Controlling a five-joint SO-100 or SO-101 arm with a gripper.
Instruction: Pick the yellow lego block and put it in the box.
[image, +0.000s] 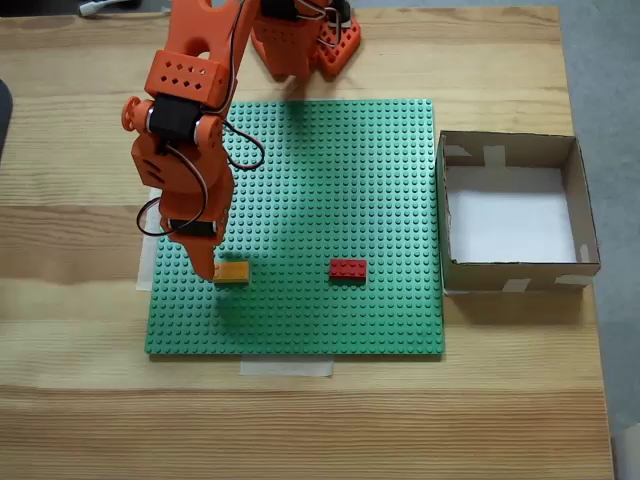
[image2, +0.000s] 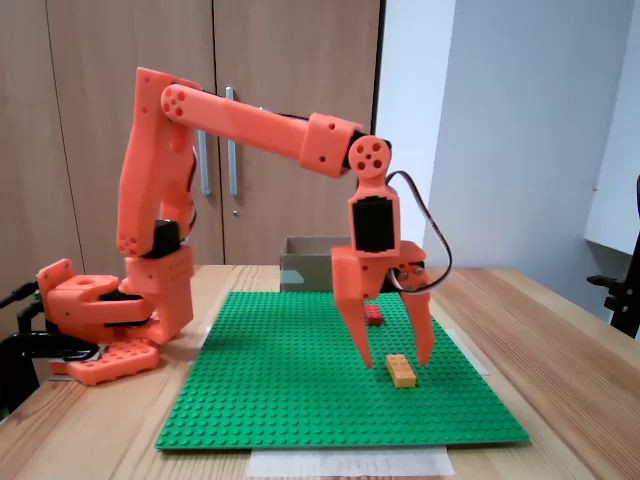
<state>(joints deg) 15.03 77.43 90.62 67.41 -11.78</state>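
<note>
Your gripper (image2: 393, 363) hangs with its fingers pointing straight down and spread wide, holding nothing; in the side-on fixed view the tips stand low over the green baseplate (image2: 300, 380), and the yellow lego block (image2: 402, 370) lies between them or just in front, though you cannot tell from either view whether a finger touches it. In the fixed view from above, one fingertip (image: 207, 265) sits at the left end of the yellow lego block (image: 233, 271), with the arm covering whatever lies further left. So you are at the very start: the reach looks about done, but the grasp, the lift, the carry and the release are all left. The block is a small yellow-orange brick lying flat, studs up, long side running left to right in the view from above, near the baseplate's lower left. A red brick (image: 348, 268) lies well apart to its right on the same plate. Further right, off the plate's edge, the box (image: 585, 215) stands open on the wooden table (image: 400, 420), brown cardboard with pale tape patches and a bare white floor.
</note>
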